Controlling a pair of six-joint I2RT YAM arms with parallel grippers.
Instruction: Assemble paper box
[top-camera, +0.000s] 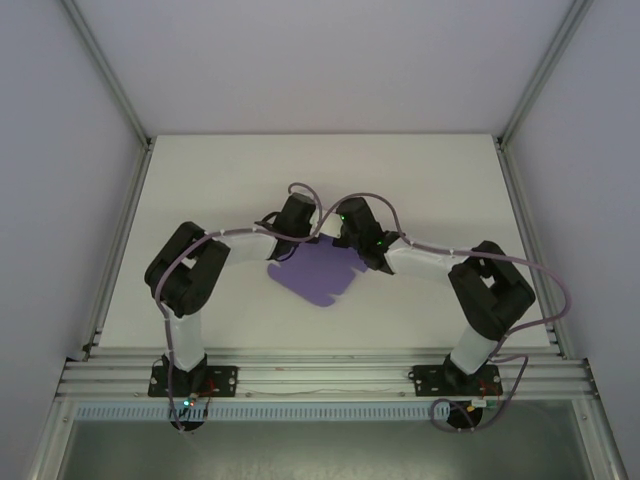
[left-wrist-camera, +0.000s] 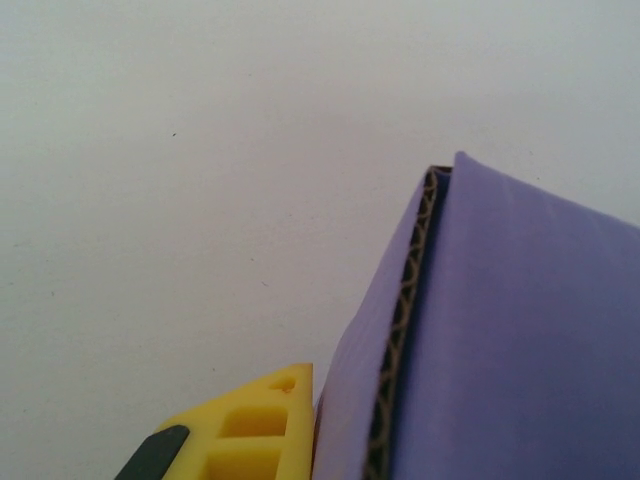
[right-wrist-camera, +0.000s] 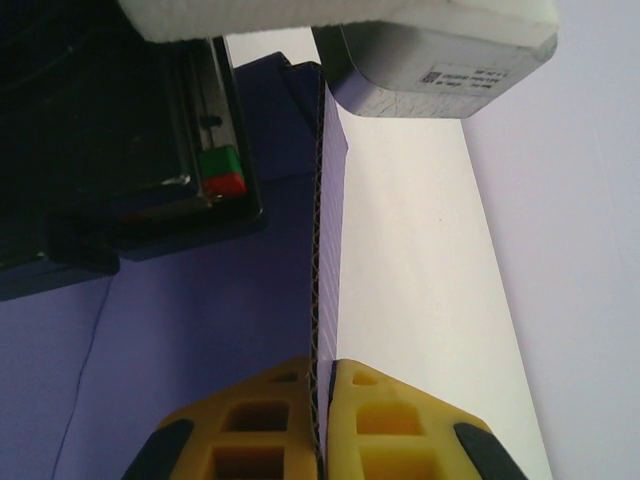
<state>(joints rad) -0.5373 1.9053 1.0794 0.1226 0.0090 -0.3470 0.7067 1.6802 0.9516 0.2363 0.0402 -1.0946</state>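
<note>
The right tool (right-wrist-camera: 322, 420) is closed tight on the paper box (right-wrist-camera: 150, 330); its two yellow fingers (right-wrist-camera: 250, 425) press together on a corrugated edge of the purple card, which runs straight up the wrist view from between them. Purple panel lies to the left of that edge, and white tabletop (right-wrist-camera: 410, 280) to the right. Beyond the card sits the black body of the left arm (right-wrist-camera: 100, 150) with a small red and green mark, and a grey housing (right-wrist-camera: 440, 70) with a printed label.

The left tool (left-wrist-camera: 322, 440) is likewise clamped on the paper box (left-wrist-camera: 520, 340); one yellow finger (left-wrist-camera: 255, 430) lies against a purple panel, while the other is hidden behind the card. The card's dark fluted edge rises beside it, with bare tabletop (left-wrist-camera: 200, 200) behind.

From above, the left tool (top-camera: 278, 248) and right tool (top-camera: 352, 245) meet at the far side of the paper box (top-camera: 315, 275); the box lies as a flattish purple shape near the middle of the tabletop (top-camera: 420, 180), between the two forearms. I cannot tell whether it is lifted off the surface. Purple cables (top-camera: 330, 205) loop over both wrists; the arm bases are bolted to a metal rail (top-camera: 320, 375) at the near edge.
</note>
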